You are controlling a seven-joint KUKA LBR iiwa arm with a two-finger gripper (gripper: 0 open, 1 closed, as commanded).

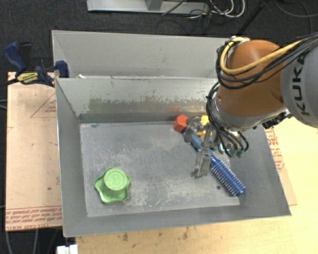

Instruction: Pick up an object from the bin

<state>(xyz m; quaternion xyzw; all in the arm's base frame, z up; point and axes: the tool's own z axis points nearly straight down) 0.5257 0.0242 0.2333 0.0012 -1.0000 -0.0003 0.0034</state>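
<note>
Blue and bristly, the brush (227,177) lies at the bin's (69,120) right, just beside the gripper (200,172). Its fingers look pressed together near the floor, pinching nothing. Lifting from there would likely come up empty, or knock the brush aside. A small orange piece (180,124) sits by the back wall, and a green cap (112,184) lies well apart; neither is in the way.

arm (306,91): reaching from right | wrist (252,81): orange-covered | claw (201,165): pointing down
</note>
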